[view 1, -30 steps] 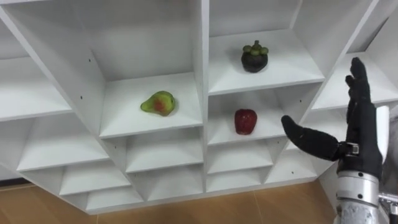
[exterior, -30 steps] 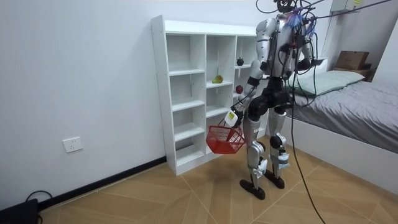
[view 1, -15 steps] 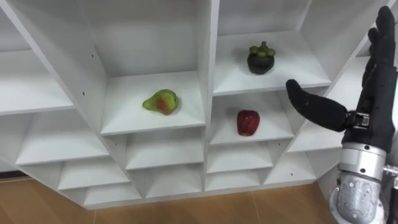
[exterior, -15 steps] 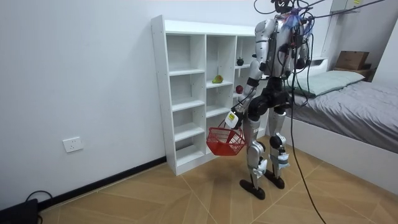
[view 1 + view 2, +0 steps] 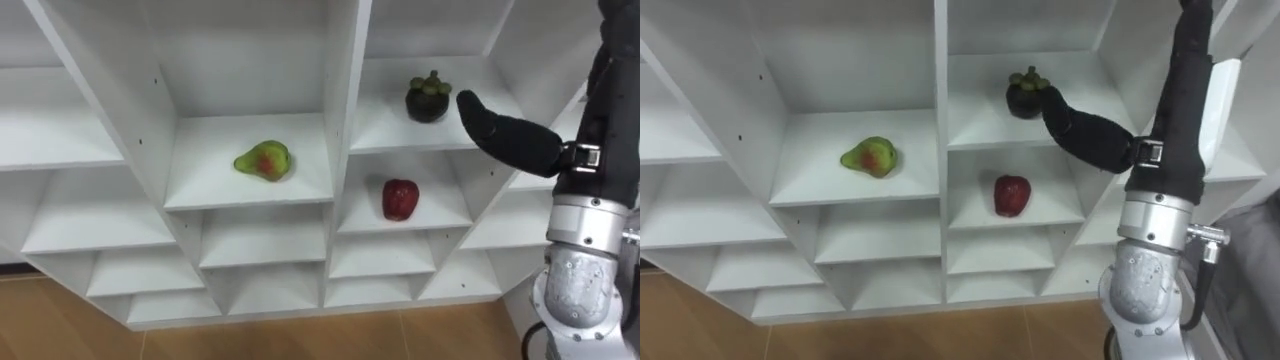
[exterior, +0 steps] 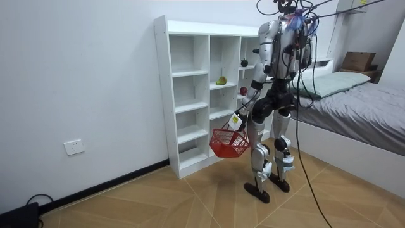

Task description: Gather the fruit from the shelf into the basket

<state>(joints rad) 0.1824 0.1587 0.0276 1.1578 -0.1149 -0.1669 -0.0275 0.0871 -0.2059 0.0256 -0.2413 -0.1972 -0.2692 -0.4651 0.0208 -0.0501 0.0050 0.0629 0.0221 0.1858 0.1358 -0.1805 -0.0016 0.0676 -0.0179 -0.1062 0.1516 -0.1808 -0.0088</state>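
Observation:
A white closet [image 5: 340, 120] of open compartments stands in front of me. A dark mangosteen [image 5: 428, 97] sits in an upper compartment, and a red apple [image 5: 400, 199] lies in the one below it. A green-and-red pear-like fruit [image 5: 263, 161] rests one compartment to the left. My right hand [image 5: 612, 110] is raised and open, its thumb [image 5: 505, 135] stretched out close to the mangosteen's right side, apart from it. In the room view my left hand [image 6: 237, 120] hangs low, shut on the handle of a red basket [image 6: 229, 142].
I stand upright facing the closet [image 6: 202, 95] on a wooden floor. A bed [image 6: 361, 107] lies at the room view's right, close on my right. The compartments around the fruit hold nothing.
My right hand has risen and moved in, its thumb now level with the mangosteen. The eye view has shifted slightly. The basket hangs as before.

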